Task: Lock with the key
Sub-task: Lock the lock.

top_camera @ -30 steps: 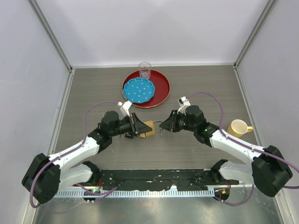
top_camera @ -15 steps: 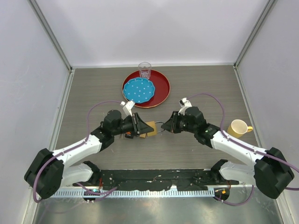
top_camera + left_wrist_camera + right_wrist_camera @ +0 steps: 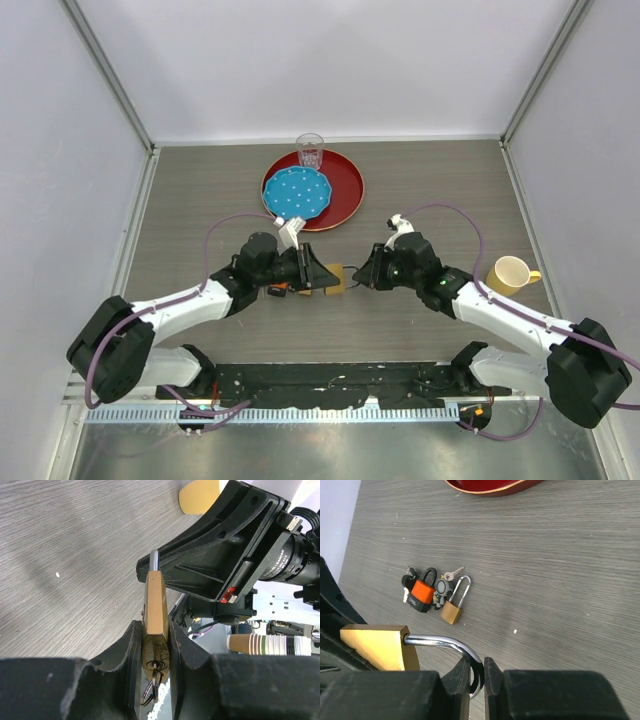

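Two grippers meet over the middle of the grey wood-grain table (image 3: pixel 450 190): the left gripper (image 3: pixel 154 627) is clamped on the rectangular brass padlock (image 3: pixel 155 600), and the right gripper (image 3: pixel 476 662) is pinched nearly closed around its curved steel shackle (image 3: pixel 440 641). The right fingers (image 3: pixel 460 680) hide the shackle's end, and the key (image 3: pixel 156 671) shows edge-on in the keyhole, a metal ring through it.

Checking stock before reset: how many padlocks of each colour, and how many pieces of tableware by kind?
Brass padlocks: 2, large brass padlock, small brass padlock
Orange padlock: 1
Red tray: 1
Blue plate: 1
Drinking glass: 1
Yellow mug: 1
Total: 7
Grey item beside the orange one: unclear.
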Robot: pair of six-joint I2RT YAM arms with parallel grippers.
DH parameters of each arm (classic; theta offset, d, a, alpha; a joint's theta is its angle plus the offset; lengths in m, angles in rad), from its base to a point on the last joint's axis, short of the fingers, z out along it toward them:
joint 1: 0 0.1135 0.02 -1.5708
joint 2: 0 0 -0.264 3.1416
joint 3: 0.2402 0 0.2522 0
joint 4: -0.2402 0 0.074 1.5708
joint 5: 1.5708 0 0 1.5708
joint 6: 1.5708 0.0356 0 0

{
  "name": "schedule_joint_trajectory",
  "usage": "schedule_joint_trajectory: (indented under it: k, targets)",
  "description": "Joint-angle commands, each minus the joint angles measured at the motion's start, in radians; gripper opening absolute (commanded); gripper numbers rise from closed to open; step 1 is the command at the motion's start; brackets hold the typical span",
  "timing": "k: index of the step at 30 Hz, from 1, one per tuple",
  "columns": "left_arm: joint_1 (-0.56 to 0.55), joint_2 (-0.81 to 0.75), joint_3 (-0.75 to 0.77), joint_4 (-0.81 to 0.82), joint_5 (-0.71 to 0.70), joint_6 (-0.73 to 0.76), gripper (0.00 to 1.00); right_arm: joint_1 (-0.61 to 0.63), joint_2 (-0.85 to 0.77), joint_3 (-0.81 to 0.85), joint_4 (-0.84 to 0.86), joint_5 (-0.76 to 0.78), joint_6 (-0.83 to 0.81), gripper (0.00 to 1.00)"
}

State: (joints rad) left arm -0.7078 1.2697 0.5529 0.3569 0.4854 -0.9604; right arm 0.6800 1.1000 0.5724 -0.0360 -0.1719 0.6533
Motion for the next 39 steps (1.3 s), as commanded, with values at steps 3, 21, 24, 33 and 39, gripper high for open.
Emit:
schedule_joint_trajectory:
  k: [3,21,24,33,39]
  targets:
    - [-0.087,0.051,0.087,0.174,0.007,0.017,0.0,0.096,-0.045,0.096,0.343,-0.244,0.101,0.02]
    - [-0.087,-0.095,-0.044,0.191,-0.133,0.014,0.0,0.096,-0.186,0.05,0.527,-0.354,0.085,0.02]
    - [-0.087,-0.124,-0.068,0.197,-0.156,0.012,0.0,0.098,-0.198,0.049,0.554,-0.38,0.086,0.02]
    - [-0.087,-0.142,-0.099,0.206,-0.176,0.0,0.0,0.099,-0.2,0.063,0.564,-0.405,0.098,0.02]
    - [-0.09,-0.086,-0.077,0.25,-0.159,-0.008,0.0,0.108,-0.181,0.089,0.544,-0.41,0.082,0.02]
